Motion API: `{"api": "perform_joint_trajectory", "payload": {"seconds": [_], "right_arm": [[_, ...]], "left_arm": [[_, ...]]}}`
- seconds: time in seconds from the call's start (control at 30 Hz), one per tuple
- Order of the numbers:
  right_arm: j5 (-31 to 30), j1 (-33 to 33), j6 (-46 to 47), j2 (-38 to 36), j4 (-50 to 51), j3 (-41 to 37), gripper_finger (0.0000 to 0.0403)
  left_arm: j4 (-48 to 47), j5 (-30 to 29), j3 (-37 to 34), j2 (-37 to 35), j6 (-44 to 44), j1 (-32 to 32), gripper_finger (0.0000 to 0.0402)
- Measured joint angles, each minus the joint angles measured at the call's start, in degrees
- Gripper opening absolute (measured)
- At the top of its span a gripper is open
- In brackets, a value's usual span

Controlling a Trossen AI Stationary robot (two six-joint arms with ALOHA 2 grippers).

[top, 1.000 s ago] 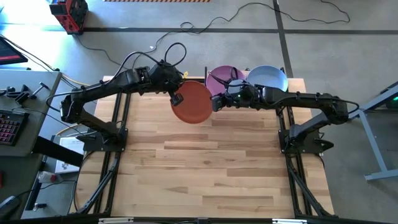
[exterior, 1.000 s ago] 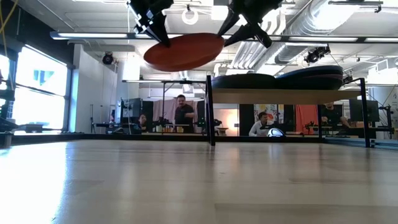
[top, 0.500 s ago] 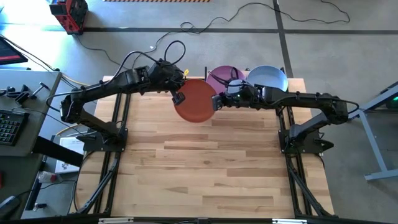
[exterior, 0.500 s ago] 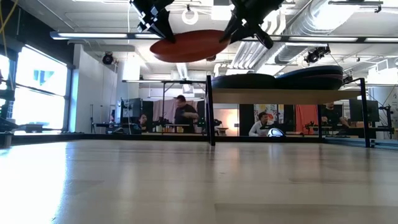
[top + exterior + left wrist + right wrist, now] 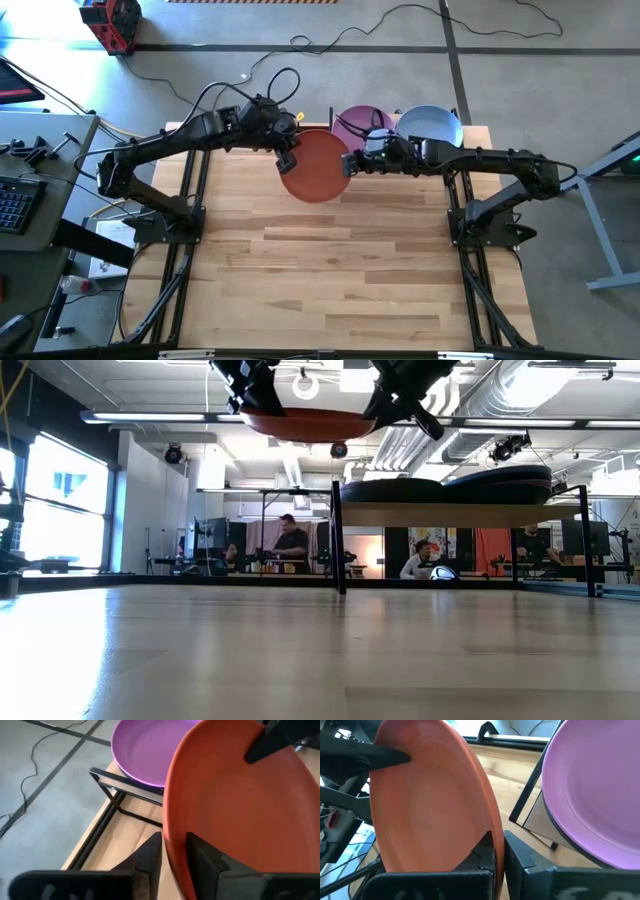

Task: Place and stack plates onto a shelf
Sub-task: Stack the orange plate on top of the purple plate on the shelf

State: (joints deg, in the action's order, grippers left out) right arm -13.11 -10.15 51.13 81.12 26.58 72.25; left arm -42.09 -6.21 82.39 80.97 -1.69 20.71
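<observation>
The orange plate [image 5: 316, 165] hangs in the air near the table's far edge, left of the shelf [image 5: 450, 510], between both grippers. My left gripper [image 5: 287, 160] is opening at its left rim, my right gripper [image 5: 350, 163] shut on its right rim. In the low view the orange plate [image 5: 305, 423] sits high, above shelf level. On the shelf rest a purple plate [image 5: 360, 125] and a light blue plate [image 5: 430, 125], each topping a dark stack [image 5: 395, 490]. The purple plate [image 5: 145, 750] shows in the left wrist view, and the same purple plate [image 5: 592, 795] in the right. My left gripper is letting go of the orange plate's left rim [image 5: 172, 845], one finger inside the bowl [image 5: 205, 857] and one outside, coming slanted down from the table's left. The plate is lifted clear. My right gripper pinches the opposite right rim [image 5: 492, 832], one finger [image 5: 485, 852] on the inside and one on the outside, coming slanted down from the table's right. The plate hangs clear of table and shelf.
The shelf's black posts [image 5: 337, 535] stand at the far edge, right of centre. The slatted wooden tabletop [image 5: 330, 260] spreads toward the near edge. Cables [image 5: 300, 45] lie on the floor beyond. People [image 5: 290, 545] sit in the room behind the table.
Both grippers have barely moved the orange plate. The plate, earlier tilted with its left side lower, has levelled out.
</observation>
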Motion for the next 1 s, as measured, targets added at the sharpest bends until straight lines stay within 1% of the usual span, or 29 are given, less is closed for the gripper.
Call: {"api": "perform_joint_trajectory", "payload": {"seconds": [0.17,0.37,0.5,0.57,0.67,0.83,1.0], "right_arm": [[0.02,0.0,0.99,-0.02,1.03,0.0,0.0],[0.01,-0.83,1.36,-0.2,2.98,0.0,0.0],[0.53,-3.76,-0.12,-1.86,4.09,0.0,0.0],[2.08,-6.18,-1.03,-3.13,4.03,0.0,0.0],[6.61,-11.21,-3.22,-5.06,4.05,0.0,0.0],[17.79,-22.06,-4.43,-6.76,4.4,0.02,0.0],[27.84,-31.06,-5.13,-6.5,5.79,0.02,0.0]], "left_arm": [[2.02,-0.32,0.46,-0.27,0.08,0.03,0.01],[2.38,-0.31,5.37,-0.42,0.0,-0.1,0.0108],[2.47,-0.33,7.29,-0.42,-0.93,-0.54,0.0108],[2.27,-0.31,7.39,-0.42,-1.59,-0.54,0.0108],[1.4,-0.32,7.39,-0.42,-2.06,-0.54,0.0108],[-1.63,-0.33,7.39,-0.13,-3.08,-0.54,0.0108],[-2.25,-0.35,7.39,-0.15,-3.09,-0.41,0.0108]]}}
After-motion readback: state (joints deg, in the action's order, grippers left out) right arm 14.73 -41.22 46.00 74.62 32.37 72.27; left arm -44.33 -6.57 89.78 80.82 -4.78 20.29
